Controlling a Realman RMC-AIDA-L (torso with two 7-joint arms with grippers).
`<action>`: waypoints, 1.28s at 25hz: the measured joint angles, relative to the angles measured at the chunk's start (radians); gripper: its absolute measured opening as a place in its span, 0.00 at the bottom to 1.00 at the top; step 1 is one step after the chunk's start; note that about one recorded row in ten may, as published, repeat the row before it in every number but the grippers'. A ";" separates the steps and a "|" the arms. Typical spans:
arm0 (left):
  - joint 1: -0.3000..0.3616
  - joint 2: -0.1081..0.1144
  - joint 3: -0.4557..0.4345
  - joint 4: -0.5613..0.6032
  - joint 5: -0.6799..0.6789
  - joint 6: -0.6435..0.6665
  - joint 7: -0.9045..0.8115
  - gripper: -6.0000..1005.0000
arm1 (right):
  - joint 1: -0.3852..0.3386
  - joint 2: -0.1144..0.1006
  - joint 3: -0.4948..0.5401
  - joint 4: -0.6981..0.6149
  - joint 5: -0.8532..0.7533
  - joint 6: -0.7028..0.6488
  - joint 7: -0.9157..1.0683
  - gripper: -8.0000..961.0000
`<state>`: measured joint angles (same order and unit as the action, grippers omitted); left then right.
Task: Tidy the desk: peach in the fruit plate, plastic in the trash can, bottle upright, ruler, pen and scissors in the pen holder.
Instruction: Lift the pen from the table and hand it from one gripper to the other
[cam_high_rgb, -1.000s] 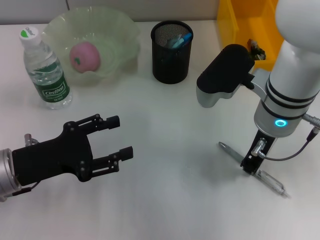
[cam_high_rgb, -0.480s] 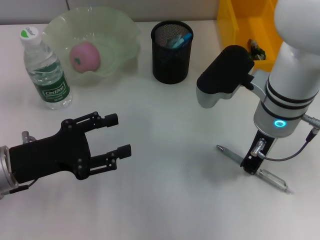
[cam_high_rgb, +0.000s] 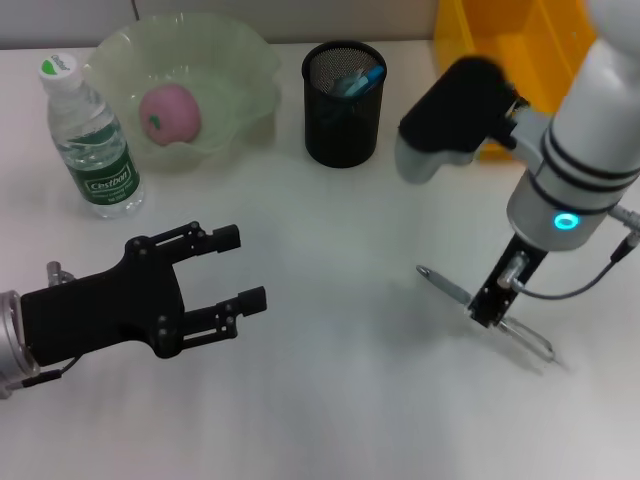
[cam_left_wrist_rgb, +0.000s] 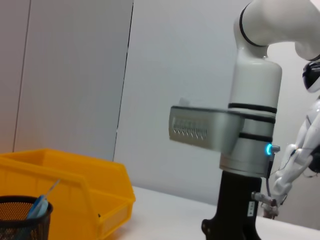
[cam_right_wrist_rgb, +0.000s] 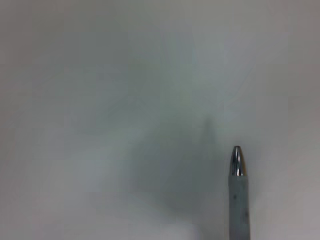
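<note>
White desk (cam_high_rgb: 330, 400) fills your view, with a pale wall behind it in the left wrist view. Starting at your left, the bottle (cam_high_rgb: 90, 140) stands upright near the far edge, and just beside it the fruit plate (cam_high_rgb: 215, 60) already holds the peach (cam_high_rgb: 168, 112). Nearer you, the left gripper (cam_high_rgb: 235, 270) hovers well above bare desk with its fingers spread apart and nothing between them. At centre back sits the black mesh pen holder (cam_high_rgb: 343, 105), with something blue inside. Beyond it to the right is the yellow trash can (cam_high_rgb: 490, 40). On your right, the right gripper (cam_high_rgb: 492, 303) points down and appears clamped on the pen (cam_high_rgb: 445, 285) near its middle; the tip seems to be off the desk, though that view is smeared. Expect the pen to be light, stiff and slick, so it can pivot in the pads. Hold near the middle, as here, and tilt it tip-down before you carry it over the holder.
</note>
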<state>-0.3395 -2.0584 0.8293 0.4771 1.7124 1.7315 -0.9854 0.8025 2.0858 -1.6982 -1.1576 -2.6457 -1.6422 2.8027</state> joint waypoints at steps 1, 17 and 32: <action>-0.001 -0.001 -0.001 0.000 -0.002 0.004 -0.006 0.75 | -0.006 0.000 0.029 -0.014 0.011 -0.007 -0.014 0.13; -0.047 -0.013 -0.009 -0.114 -0.126 0.022 0.000 0.75 | -0.222 -0.004 0.604 0.085 0.594 0.032 -0.669 0.13; -0.121 -0.012 0.037 -0.177 -0.160 -0.012 -0.024 0.75 | -0.279 -0.002 0.648 0.462 0.903 0.082 -1.535 0.13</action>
<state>-0.4601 -2.0708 0.8662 0.3001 1.5521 1.7190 -1.0096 0.5236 2.0840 -1.0504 -0.6955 -1.7424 -1.5598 1.2678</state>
